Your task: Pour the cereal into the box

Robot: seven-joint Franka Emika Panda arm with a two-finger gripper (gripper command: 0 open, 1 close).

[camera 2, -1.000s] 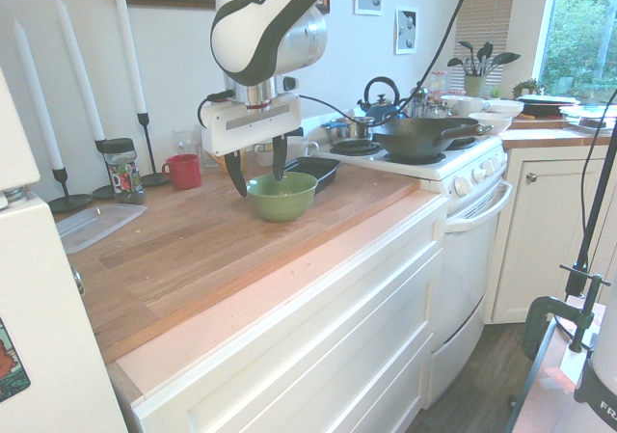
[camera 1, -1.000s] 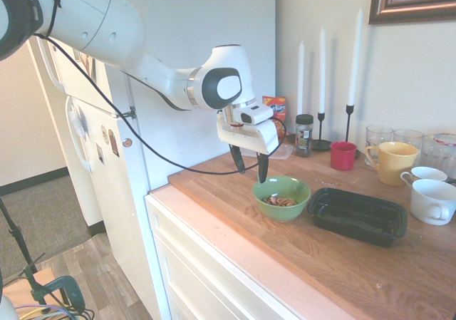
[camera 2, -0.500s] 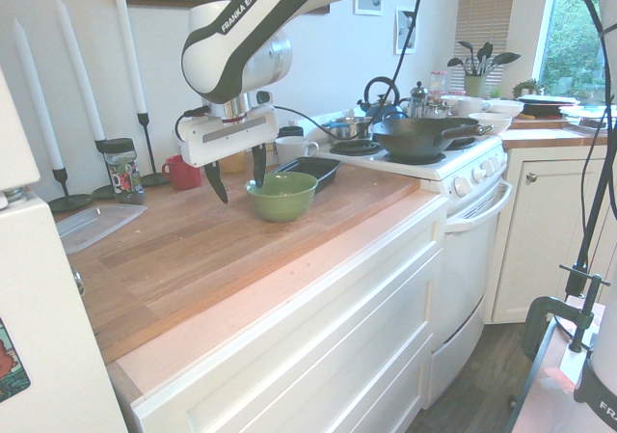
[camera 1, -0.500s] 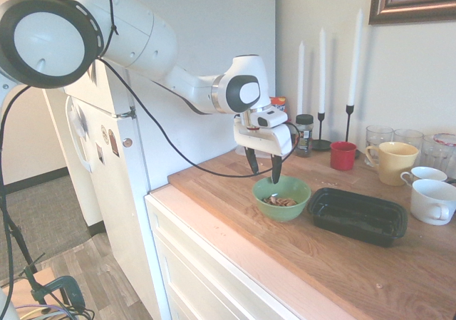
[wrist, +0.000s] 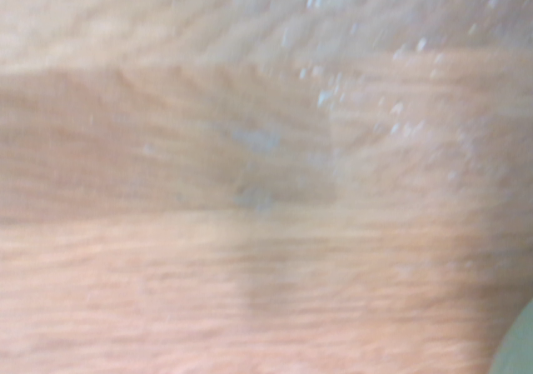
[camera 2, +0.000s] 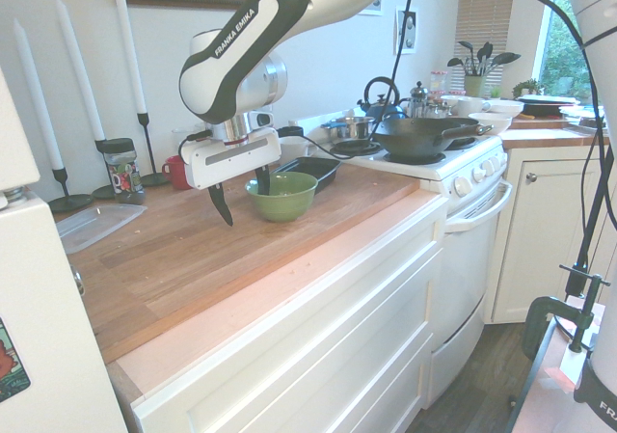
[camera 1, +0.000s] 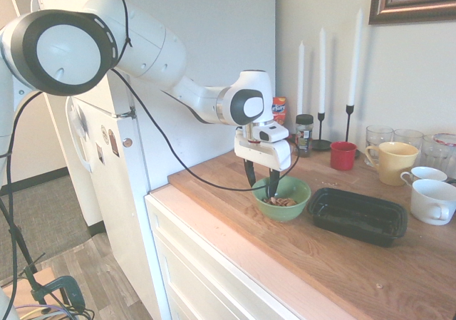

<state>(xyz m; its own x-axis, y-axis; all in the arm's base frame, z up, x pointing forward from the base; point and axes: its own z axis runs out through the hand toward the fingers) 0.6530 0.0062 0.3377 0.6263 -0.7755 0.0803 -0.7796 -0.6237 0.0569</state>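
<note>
The cereal (camera 1: 279,201) is a small tan heap inside a green bowl (camera 1: 283,197) on the wooden counter. To the bowl's right lies the box (camera 1: 356,215), a shallow black tray that is empty. My gripper (camera 1: 261,182) is open and points down at the bowl's near-left rim, one finger (camera 1: 273,184) at or just inside the rim and the other outside it. From the other side, the gripper (camera 2: 241,192) straddles the left edge of the bowl (camera 2: 282,196), with the box (camera 2: 313,168) behind. The wrist view shows blurred wood and a green sliver of bowl (wrist: 518,351).
A red cup (camera 1: 343,155), a yellow mug (camera 1: 392,162), white cups (camera 1: 433,200), glasses, candles (camera 1: 322,85) and a spice jar (camera 1: 304,135) line the back wall. A clear flat container (camera 2: 96,225) lies on the counter. A stove with a wok (camera 2: 424,136) adjoins it.
The gripper has come down from above the bowl and shifted to its rim, staying open. The bowl and the box have not moved.
</note>
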